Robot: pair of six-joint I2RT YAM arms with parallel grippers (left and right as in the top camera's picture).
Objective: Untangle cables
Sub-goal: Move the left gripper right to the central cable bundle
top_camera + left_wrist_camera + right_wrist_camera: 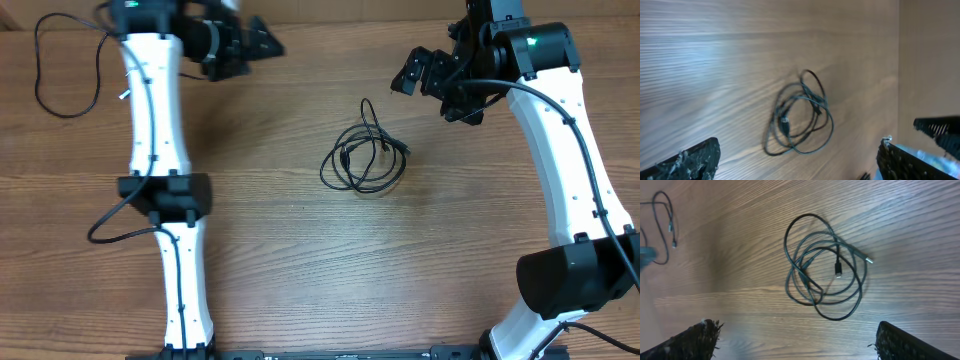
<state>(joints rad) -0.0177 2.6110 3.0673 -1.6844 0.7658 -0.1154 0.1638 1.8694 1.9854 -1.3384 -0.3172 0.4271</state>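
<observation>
Surface: desk (300, 260), brown wood-grain top, grain running side to side, faint plank seams across the full width. Matte and even in the overhead view; pale glare streaks over the grain in both wrist views. Far edge just visible as a dark strip by the far-left corner.

Room: little in sight. In the left wrist view, past a straight line, a plainer tan surface (930, 60); floor or panel, cannot tell.

Task item: cables (365, 160), one small knotted coil of thin black cord. Flat on the wood near the middle of the desk, a little toward the far edge and slightly right of centre. Several overlapping loops, one narrow loop poking out toward the far edge. Two plug tips clear in the right wrist view, one silver at the coil's rim, one dark inside the loops. Touched by neither gripper.

Also noted: loose cord (60, 75), a thin black strand in an open loop near the far-left corner, just beside the left arm (150, 110), well apart from the coil.

Far edge, left of centre: left gripper (265, 42), pointing toward the right side. Released, fingers (690, 162) spread wide, nothing between them.

Toward the far edge, right of centre: right gripper (412, 72), nearer the coil than the left one. Likewise released and empty, fingers (700, 340) wide apart, coil lying on the desk apart from both.
</observation>
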